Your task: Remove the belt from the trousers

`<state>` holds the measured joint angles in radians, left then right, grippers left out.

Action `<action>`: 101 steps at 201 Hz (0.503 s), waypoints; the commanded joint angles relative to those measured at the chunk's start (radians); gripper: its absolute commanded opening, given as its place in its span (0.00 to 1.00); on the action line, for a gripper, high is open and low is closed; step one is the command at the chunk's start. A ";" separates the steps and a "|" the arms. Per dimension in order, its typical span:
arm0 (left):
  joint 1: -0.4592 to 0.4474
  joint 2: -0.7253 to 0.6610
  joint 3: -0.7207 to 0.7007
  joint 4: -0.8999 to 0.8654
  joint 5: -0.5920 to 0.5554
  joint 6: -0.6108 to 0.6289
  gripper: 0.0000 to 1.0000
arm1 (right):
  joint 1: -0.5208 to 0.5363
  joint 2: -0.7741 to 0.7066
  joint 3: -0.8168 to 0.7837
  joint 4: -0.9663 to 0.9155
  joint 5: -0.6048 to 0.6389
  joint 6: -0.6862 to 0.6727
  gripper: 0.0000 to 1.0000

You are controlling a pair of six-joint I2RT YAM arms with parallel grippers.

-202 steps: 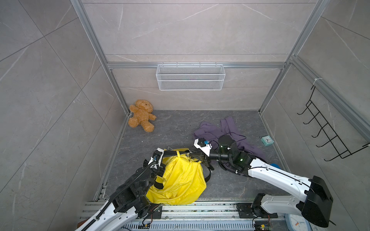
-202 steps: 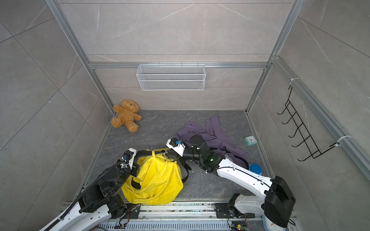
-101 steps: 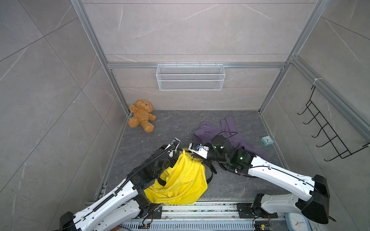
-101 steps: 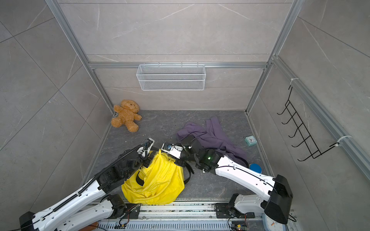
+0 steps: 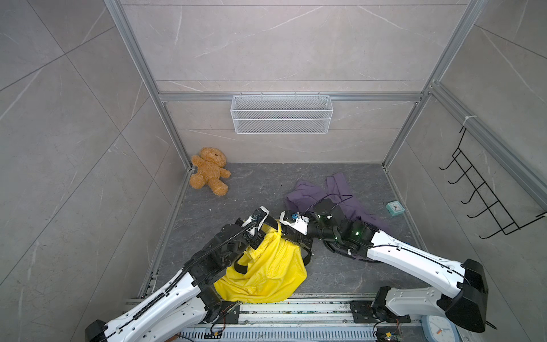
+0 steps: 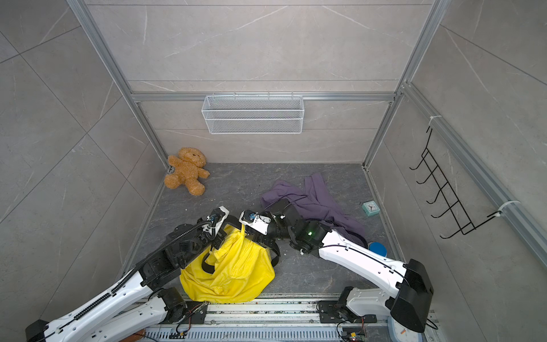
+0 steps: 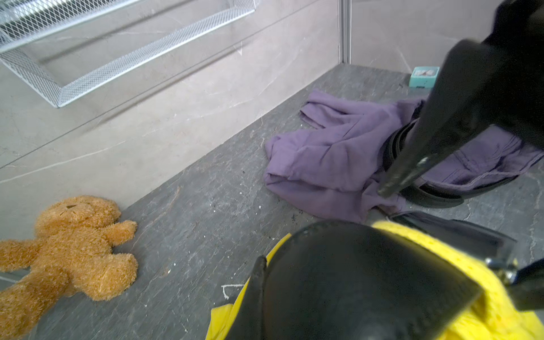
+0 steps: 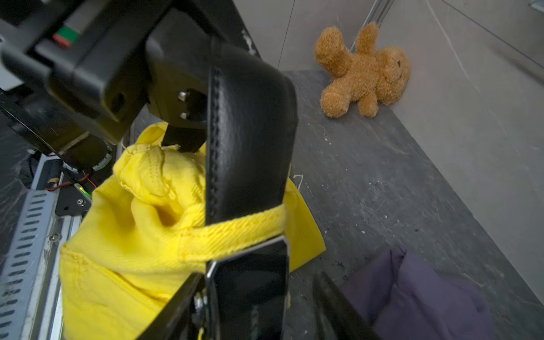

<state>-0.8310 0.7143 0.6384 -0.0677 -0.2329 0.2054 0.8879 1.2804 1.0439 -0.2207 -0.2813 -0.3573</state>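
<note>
Belt point(image 8: 250, 141): black, threaded in the yellow trousers point(image 5: 266, 266), which lie bunched on the floor point(image 5: 325, 183) just beyond the front rail point(image 5: 296, 308), centre.

Left arm point(image 5: 177, 284) reaches diagonally inward from front-left, wrist low over the waistband point(image 8: 153, 164). The left gripper point(image 8: 182, 141) is pinched together on the black belt strap.

Right arm point(image 5: 399, 254) comes in from front-right, elbow bent, wrist turned toward the left gripper. The two heads are near each other, not touching. The right gripper point(image 8: 260, 276) has its jaws apart, with the buckle point(image 8: 250, 300) between them, against one finger and clear of the other.

From the buckle the strap passes through a yellow belt loop point(image 8: 235, 232), rises and bends over by the left gripper. In both top views that stretch runs roughly left–right, and the rest loops round the waistband.
</note>
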 commanded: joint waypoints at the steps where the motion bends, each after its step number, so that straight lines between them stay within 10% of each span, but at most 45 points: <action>1: -0.002 -0.040 0.009 0.173 0.054 -0.034 0.00 | -0.039 0.024 -0.015 0.112 -0.126 0.066 0.65; 101: -0.002 -0.035 0.003 0.174 0.023 -0.062 0.00 | -0.050 0.095 -0.040 0.228 -0.221 0.126 0.72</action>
<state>-0.8307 0.6964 0.6258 -0.0193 -0.2256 0.1841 0.8417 1.3743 1.0325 -0.0837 -0.4885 -0.2752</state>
